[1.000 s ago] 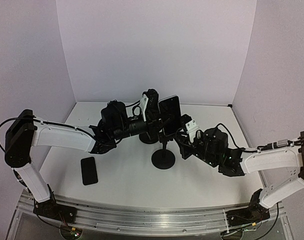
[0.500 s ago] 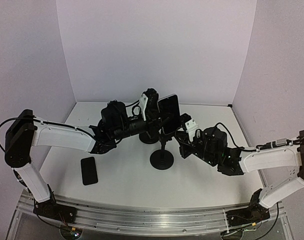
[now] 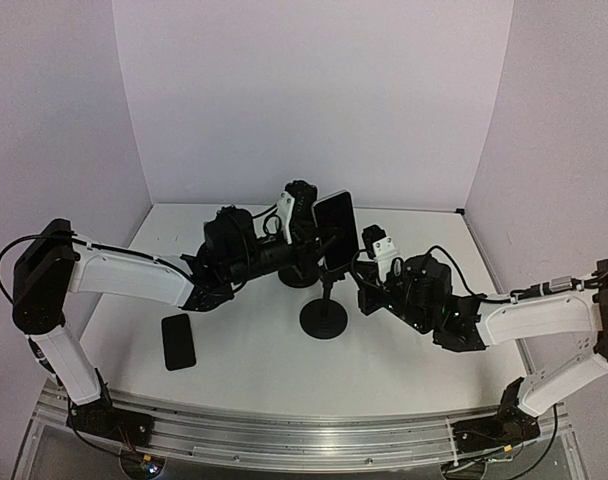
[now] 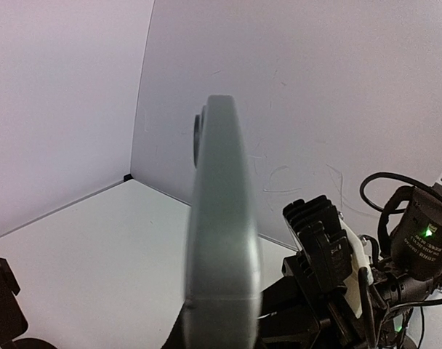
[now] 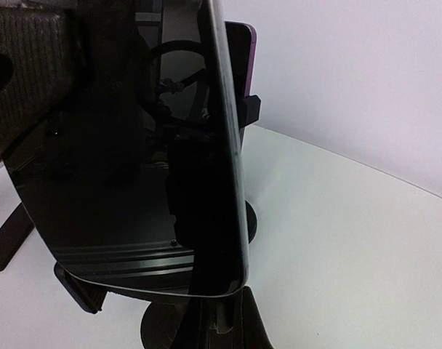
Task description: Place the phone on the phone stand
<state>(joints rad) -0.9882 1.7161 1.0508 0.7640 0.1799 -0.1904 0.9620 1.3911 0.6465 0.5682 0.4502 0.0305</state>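
Observation:
My left gripper (image 3: 314, 240) is shut on a black phone (image 3: 336, 230) and holds it upright just above the phone stand (image 3: 324, 318), which has a round black base and a thin stem. In the left wrist view the phone (image 4: 221, 233) shows edge-on as a grey strip. In the right wrist view its dark screen (image 5: 126, 145) fills the left half, with its lower edge right over the stand's top (image 5: 221, 323). My right gripper (image 3: 364, 273) is at the stand's top, its fingers close together by the phone's lower edge.
A second black phone (image 3: 178, 341) lies flat at the front left. Another round stand base (image 3: 299, 278) sits just behind the held phone; it also shows in the right wrist view (image 5: 248, 218). The white walls stand close behind.
The phone and my left gripper have shifted a little left. My right gripper and the stand have crept slightly left with it.

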